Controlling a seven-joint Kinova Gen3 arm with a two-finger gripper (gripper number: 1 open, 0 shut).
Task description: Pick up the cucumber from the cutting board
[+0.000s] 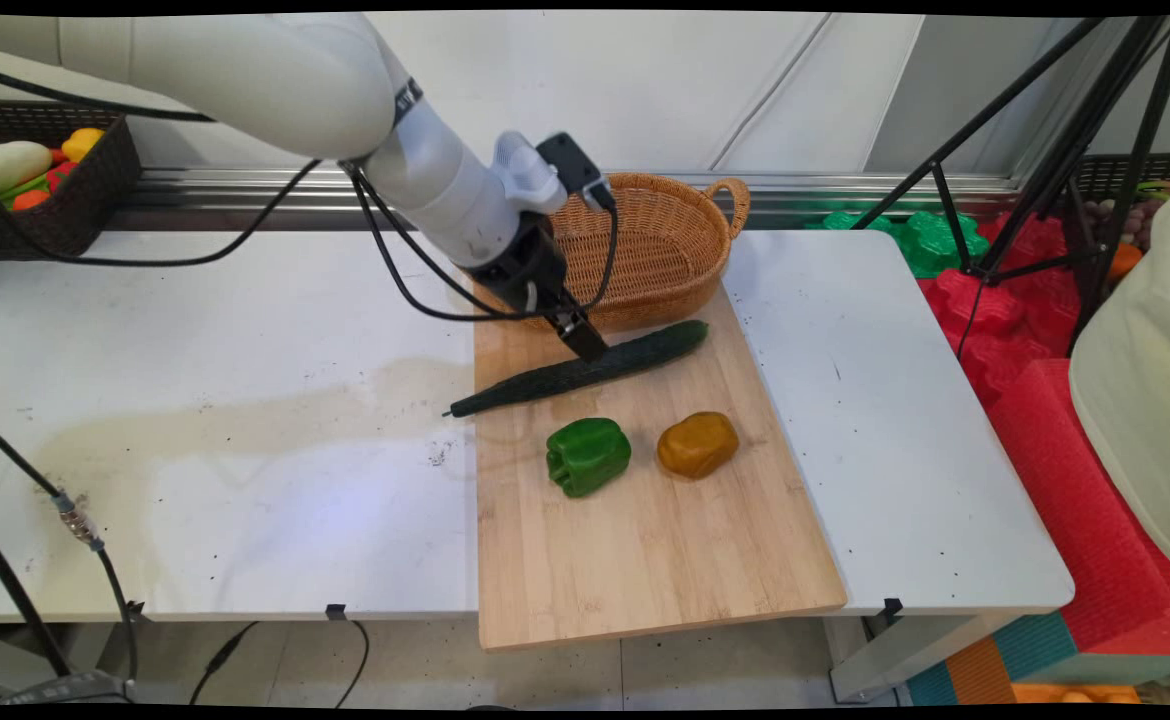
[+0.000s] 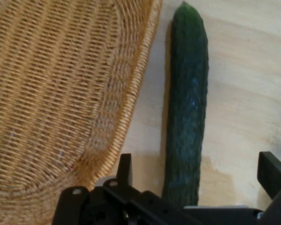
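While the arm reaches in from the upper left of the main view, its black gripper (image 1: 585,338) hangs low over the dark green cucumber (image 1: 585,368), which lies aslant across the far part of the wooden cutting board (image 1: 645,540) with its thin stem end poking past the board's left edge onto the white table (image 1: 225,400). Just behind the fingers sits a wicker basket (image 1: 660,250); nearer the camera than the fingers lie a green bell pepper (image 1: 587,455) and an orange-brown bell pepper (image 1: 697,444), side by side and apart.

From the hand view, the gripper (image 2: 199,176) stands spread, one finger (image 2: 125,169) between basket (image 2: 61,93) and cucumber (image 2: 187,108), the other finger (image 2: 271,174) on the cucumber's far side, neither pressing it.
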